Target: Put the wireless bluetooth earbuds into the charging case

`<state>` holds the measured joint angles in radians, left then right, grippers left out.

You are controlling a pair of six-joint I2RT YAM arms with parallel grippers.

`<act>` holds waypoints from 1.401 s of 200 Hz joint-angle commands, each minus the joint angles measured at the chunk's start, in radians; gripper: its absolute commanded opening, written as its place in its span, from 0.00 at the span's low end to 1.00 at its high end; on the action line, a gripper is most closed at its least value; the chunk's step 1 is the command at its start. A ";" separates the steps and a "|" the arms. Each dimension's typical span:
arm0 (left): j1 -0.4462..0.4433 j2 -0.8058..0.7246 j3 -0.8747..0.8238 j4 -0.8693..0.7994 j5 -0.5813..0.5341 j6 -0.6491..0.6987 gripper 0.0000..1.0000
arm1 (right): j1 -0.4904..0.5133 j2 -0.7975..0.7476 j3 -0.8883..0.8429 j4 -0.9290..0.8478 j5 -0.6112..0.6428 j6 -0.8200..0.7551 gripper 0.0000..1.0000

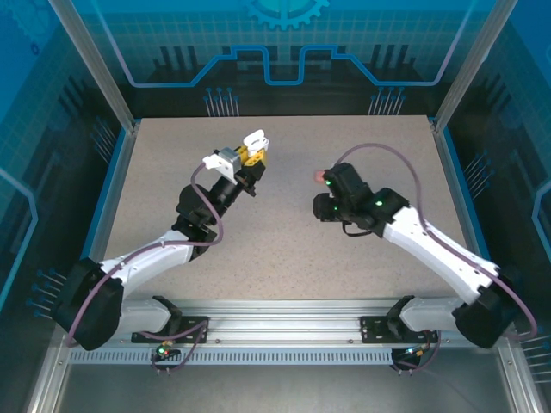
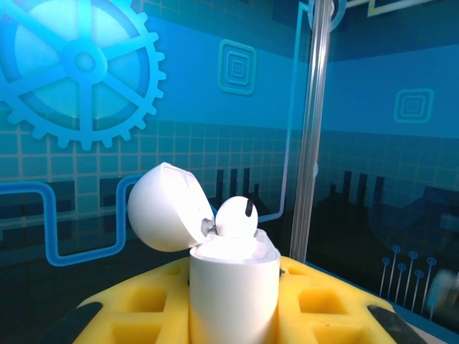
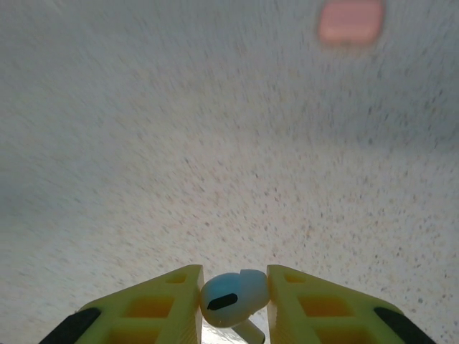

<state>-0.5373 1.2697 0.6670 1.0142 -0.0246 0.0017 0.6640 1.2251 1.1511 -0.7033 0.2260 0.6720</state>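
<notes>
My left gripper (image 2: 233,301) is shut on a white charging case (image 2: 233,287) held upright, its lid (image 2: 166,206) flipped open to the left. One white earbud (image 2: 237,217) sits in the case, its head poking above the rim. From above, the case (image 1: 255,143) is raised over the table's left-middle. My right gripper (image 3: 233,304) is shut on a second white earbud (image 3: 231,299), pinched between the yellow fingers (image 3: 168,308) with its stem pointing down. That gripper (image 1: 325,182) hovers right of centre, well apart from the case.
A salmon-pink object (image 3: 350,21) lies blurred on the speckled table (image 3: 179,143) ahead of the right gripper; from above it shows as a pink spot (image 1: 318,175) beside that gripper. Aluminium posts (image 2: 315,129) and blue panels wall the table.
</notes>
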 commanded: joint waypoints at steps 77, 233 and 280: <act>-0.034 0.120 0.116 0.053 0.130 0.043 0.00 | -0.078 -0.135 0.222 0.332 -0.081 -0.115 0.31; -0.143 0.342 0.292 0.231 -0.030 0.182 0.00 | -0.105 -0.121 0.063 0.719 -0.107 0.033 0.34; -0.072 0.219 0.164 0.182 -0.147 0.129 0.00 | -0.146 -0.202 -0.084 0.460 -0.063 0.121 0.41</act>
<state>-0.6544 1.5829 0.8898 1.1709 -0.0700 0.1570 0.5419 1.0641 1.1194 -0.0727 0.1230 0.7326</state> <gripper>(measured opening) 0.235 0.393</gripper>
